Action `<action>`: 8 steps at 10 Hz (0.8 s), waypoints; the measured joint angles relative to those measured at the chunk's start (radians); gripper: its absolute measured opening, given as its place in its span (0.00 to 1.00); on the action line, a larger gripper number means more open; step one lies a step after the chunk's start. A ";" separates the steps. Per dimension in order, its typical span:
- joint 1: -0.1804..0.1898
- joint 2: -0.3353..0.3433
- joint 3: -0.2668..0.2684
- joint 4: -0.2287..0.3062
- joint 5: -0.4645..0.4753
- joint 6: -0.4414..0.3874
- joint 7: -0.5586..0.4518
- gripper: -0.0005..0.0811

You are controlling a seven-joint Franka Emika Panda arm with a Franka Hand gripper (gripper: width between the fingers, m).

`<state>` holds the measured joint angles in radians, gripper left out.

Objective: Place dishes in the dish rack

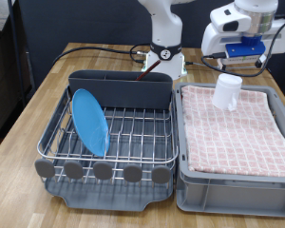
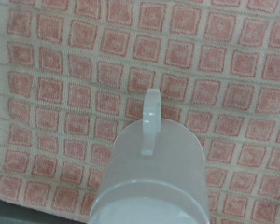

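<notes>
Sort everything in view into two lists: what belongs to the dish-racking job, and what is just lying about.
Part of the job:
- blue plate, already standing on edge in the rack
- white cup, standing on the cloth under the tool
- dish rack with its grey cutlery compartment

Just lying about:
- grey bin
- pink checked cloth lining it
- black cables on the table

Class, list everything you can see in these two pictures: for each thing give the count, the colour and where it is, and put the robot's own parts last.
Flat round plate: one, bright blue, standing on edge in the wire rack.
Wire dish rack: one, silver on a dark grey tray, exterior view's left.
Tall cutlery compartment: one, grey, at the rack's back.
Small plastic cup: one, white, in the bin.
Bin: one, grey, exterior view's right.
Checked cloth: one, pink, lining the bin.
Wooden table: one, brown, beneath everything.
Robot arm: one, white, behind the rack.
Gripper: one, white and blue, above the cup.
</notes>
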<state>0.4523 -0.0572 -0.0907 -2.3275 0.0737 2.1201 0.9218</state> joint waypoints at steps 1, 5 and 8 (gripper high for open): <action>0.000 0.027 0.005 0.010 0.005 0.007 0.003 0.99; 0.000 0.113 0.026 0.030 0.030 0.045 0.032 0.99; 0.000 0.158 0.030 0.030 0.058 0.068 0.032 0.99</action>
<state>0.4524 0.1010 -0.0604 -2.2979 0.1312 2.1879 0.9540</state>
